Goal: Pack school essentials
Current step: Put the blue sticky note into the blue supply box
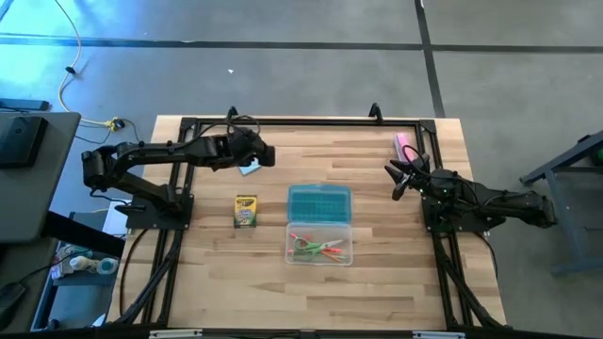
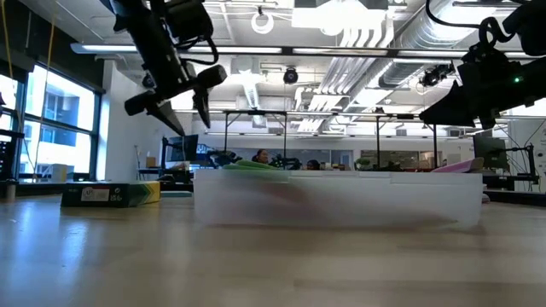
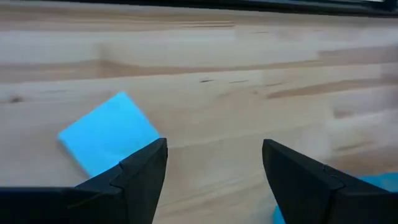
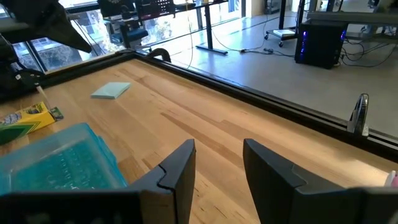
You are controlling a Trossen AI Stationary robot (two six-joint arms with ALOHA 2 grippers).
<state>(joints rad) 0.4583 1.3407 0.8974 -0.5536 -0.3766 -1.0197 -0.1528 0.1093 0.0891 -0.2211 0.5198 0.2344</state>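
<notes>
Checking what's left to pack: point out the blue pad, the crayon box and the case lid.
Blue pad [image 3: 107, 132], left wrist view, middle of its top face.
Crayon box [image 1: 245, 210], high view, centre of its front.
Case lid [image 1: 318, 203], high view, middle of the teal panel.

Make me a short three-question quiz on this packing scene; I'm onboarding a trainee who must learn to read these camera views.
1. True or false: the left end effector is shut on the light-blue pad.
2. Multiple choice: where do the pens lie? A) on the bare table B) in the clear case C) on the crayon box
3. Fill in: the pink block lies near the ____ end effector.

Key:
1. False; its fingers are open above the table, the pad beside them.
2. B
3. right
</notes>
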